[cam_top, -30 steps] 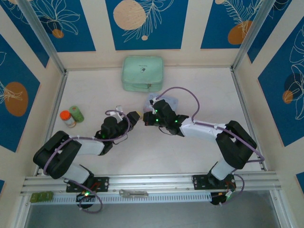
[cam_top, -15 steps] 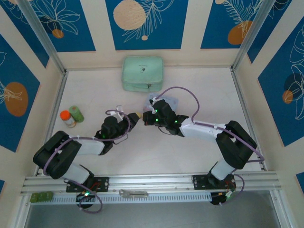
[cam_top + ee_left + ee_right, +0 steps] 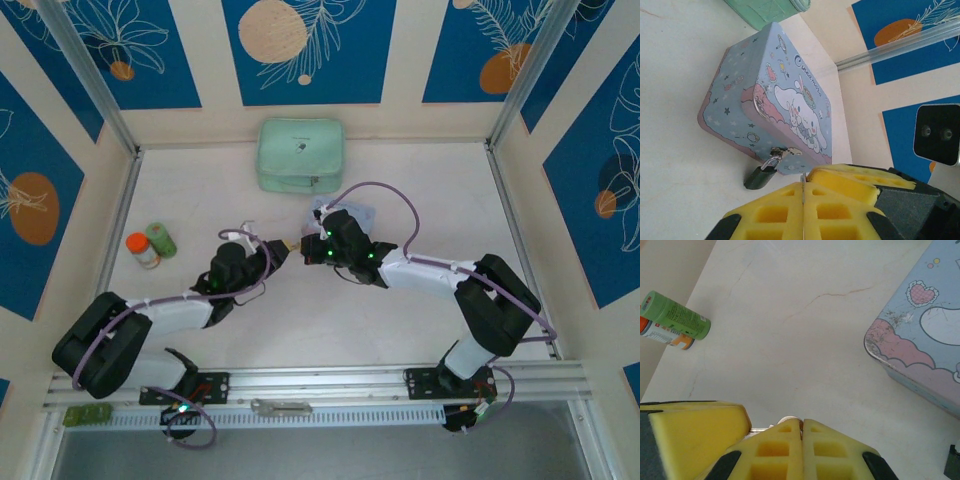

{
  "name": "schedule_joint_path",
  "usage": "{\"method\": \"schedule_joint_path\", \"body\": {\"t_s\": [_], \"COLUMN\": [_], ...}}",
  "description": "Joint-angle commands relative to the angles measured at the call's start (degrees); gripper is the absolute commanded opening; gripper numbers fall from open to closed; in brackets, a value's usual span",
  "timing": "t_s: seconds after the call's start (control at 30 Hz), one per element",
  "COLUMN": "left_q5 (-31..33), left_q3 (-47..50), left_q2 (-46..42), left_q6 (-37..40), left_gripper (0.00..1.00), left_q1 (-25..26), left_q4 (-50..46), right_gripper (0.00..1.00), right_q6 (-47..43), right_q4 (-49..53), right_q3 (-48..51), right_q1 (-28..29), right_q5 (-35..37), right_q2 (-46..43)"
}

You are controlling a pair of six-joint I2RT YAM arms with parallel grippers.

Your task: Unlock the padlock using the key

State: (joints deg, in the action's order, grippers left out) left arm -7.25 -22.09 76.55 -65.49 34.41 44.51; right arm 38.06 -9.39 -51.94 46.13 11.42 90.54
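Observation:
The small black padlock (image 3: 759,178) hangs by its silvery shackle from the hasp of the light-blue cartoon tin (image 3: 785,100), its body resting on the table. My left gripper (image 3: 803,187) is shut on the key (image 3: 802,179), of which a thin silvery edge shows between the yellow pads, at the right gripper's tips. My right gripper (image 3: 801,424) is shut too, with a silvery piece of the key (image 3: 786,419) at its tips. From above, the left gripper (image 3: 287,245) and right gripper (image 3: 308,243) meet tip to tip beside the tin (image 3: 352,212).
A mint-green zip case (image 3: 300,155) lies at the back of the table. Two small bottles, one green (image 3: 161,239) and one orange-capped (image 3: 142,250), stand at the left. A long grey metal tool (image 3: 281,407) rests on the front rail. The right arm covers part of the tin.
My left gripper has closed on the key and has stayed almost in place. The right gripper has stayed shut and in place.

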Motion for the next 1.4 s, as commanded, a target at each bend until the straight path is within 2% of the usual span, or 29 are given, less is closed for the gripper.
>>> {"method": "schedule_joint_path", "body": {"t_s": [0.0, 0.17, 0.2, 0.27, 0.33, 0.4, 0.57, 0.67, 0.77, 0.83, 0.93, 1.13, 1.37], "left_q5": [-0.5, -1.6, -1.9, -2.5, -3.3, -5.6, -17.6, -25.4, -32.9, -36.6, -39.2, -39.7, -38.5], "left_q3": [-1.8, -2.4, -2.6, -3.2, -3.3, -3.2, -5.9, -7.9, -10.3, -12.0, -13.6, -14.3, -14.2], "left_q2": [0.6, 2.0, 1.9, 0.9, -0.4, -1.8, -3.9, -3.7, -2.8, -2.1, -1.0, -1.2, -1.2], "left_q6": [1.7, 2.5, 3.6, 6.9, 10.1, 13.5, 20.7, 21.8, 22.9, 23.7, 23.7, 23.4, 22.6], "left_gripper": [0.01, 0.0, 0.0, 0.0, 0.0, 0.0, 0.0, 0.0, 0.0, 0.0, 0.0, 0.0, 0.0], "left_q1": [0.5, 0.5, 0.5, 0.4, 0.1, -0.6, -3.3, -4.8, -5.6, -5.6, -5.6, -5.6, -5.6], "left_q4": [-0.2, 1.5, 1.2, -0.5, -2.2, -2.8, -6.2, -5.8, -5.3, -5.6, -5.5, -5.5, -4.1], "right_gripper": [0.0, 0.02, 0.1, 0.44, 0.56, 0.6, 0.6, 0.56, 0.53, 0.51, 0.5, 0.47, 0.33], "right_q6": [-1.3, -2.4, -2.9, -4.4, -6.5, -8.5, -12.3, -13.6, -13.6, -13.8, -12.8, -11.9, -10.2], "right_q4": [-0.4, 0.3, 0.6, 1.1, 1.5, 1.8, 4.6, 5.9, 6.0, 5.8, 4.0, 1.1, -1.3], "right_q3": [-0.1, -0.1, -0.1, 0.4, 1.3, 2.3, 2.4, 2.3, 2.1, 2.2, 2.9, 4.7, 4.9], "right_q1": [0.3, 0.3, 0.2, -0.2, -1.3, -3.9, -11.8, -15.4, -17.9, -17.9, -17.4, -17.5, -16.9], "right_q5": [-1.0, -1.2, -1.3, -1.8, -3.5, -7.9, -25.5, -34.0, -42.4, -45.3, -47.6, -47.8, -49.7], "right_q2": [-2.0, -3.1, -3.5, -5.0, -7.3, -9.9, -14.6, -15.4, -15.0, -14.4, -13.6, -12.7, -10.6]}}
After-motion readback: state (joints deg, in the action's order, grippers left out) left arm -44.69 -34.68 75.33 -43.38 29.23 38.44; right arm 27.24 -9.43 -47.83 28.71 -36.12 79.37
